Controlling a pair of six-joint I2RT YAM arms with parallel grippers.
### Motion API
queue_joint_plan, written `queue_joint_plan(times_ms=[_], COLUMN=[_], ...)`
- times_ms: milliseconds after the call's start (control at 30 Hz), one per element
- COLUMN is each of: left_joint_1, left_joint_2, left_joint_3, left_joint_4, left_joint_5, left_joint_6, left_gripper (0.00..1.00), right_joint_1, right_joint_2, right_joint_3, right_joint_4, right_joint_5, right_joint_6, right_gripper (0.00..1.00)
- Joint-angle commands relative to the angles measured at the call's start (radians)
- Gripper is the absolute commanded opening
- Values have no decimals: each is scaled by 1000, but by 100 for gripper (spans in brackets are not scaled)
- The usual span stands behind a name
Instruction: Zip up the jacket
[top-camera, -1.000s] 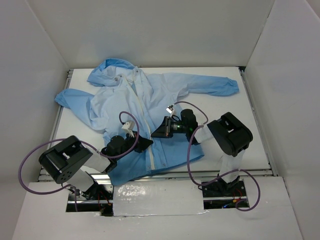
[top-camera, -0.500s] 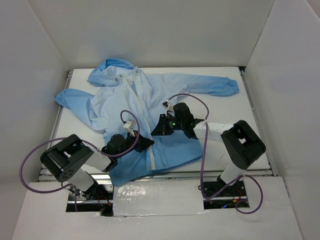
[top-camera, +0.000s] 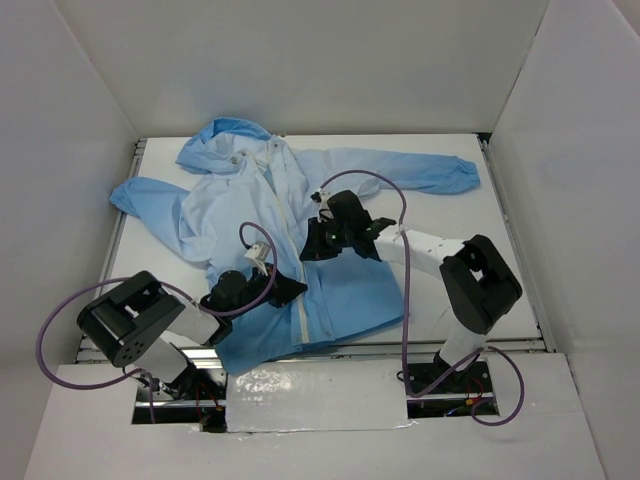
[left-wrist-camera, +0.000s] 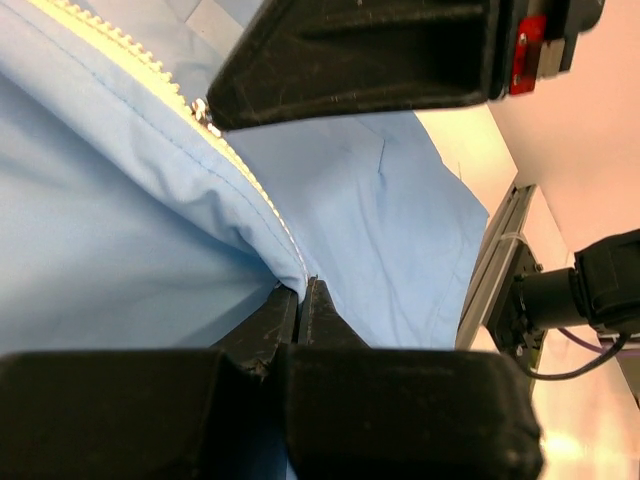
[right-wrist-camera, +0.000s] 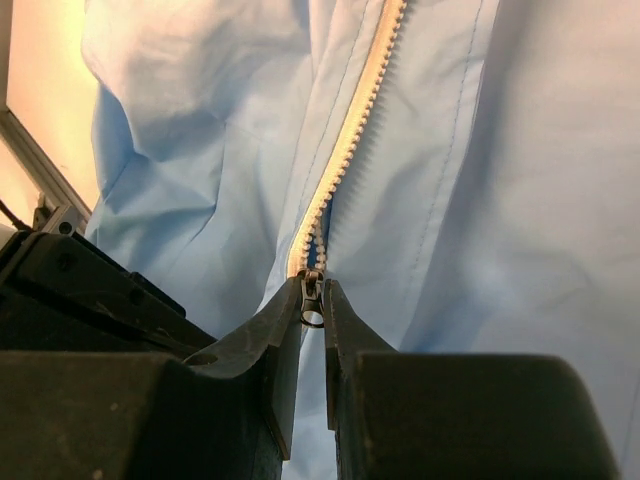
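Note:
The light-blue jacket (top-camera: 225, 215) lies open-side up on the white table, hood at the far left. Its white zipper (top-camera: 277, 205) runs down the middle. My left gripper (top-camera: 290, 288) is shut on the jacket's front edge low by the zipper; in the left wrist view its jaws pinch the fabric fold (left-wrist-camera: 285, 265). My right gripper (top-camera: 306, 250) is just above it on the zipper line, shut on the metal zipper pull (right-wrist-camera: 313, 292). The white teeth (right-wrist-camera: 350, 135) run away from the pull, parted near the slider.
White walls enclose the table (top-camera: 480, 230) on three sides. Metal rails (top-camera: 120, 250) run along its edges; one shows in the left wrist view (left-wrist-camera: 490, 290). Purple cables (top-camera: 404, 300) loop from both arms. The right sleeve (top-camera: 420, 172) stretches to the far right.
My right gripper has moved up the zipper line, away from the hem, its arm stretching out. The jacket's lower right panel shifted with it. The left gripper stayed put.

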Motion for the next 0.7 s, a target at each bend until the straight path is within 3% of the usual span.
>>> queue_joint_plan(times_ms=[0, 333, 667], left_joint_1=[-16, -19, -27], left_joint_2=[-36, -33, -108], left_joint_3=[-20, -24, -21], left_joint_4=[28, 63, -27], left_joint_5=[135, 167, 153], left_joint_6=[-1, -16, 16], left_gripper=[0, 0, 0], right_joint_1=[-4, -11, -47], right_joint_2=[-9, 138, 327], right_joint_3=[75, 278, 541], right_joint_4=[36, -42, -134], right_joint_5=[119, 159, 148], right_joint_6=[-34, -59, -65], right_gripper=[0, 0, 0])
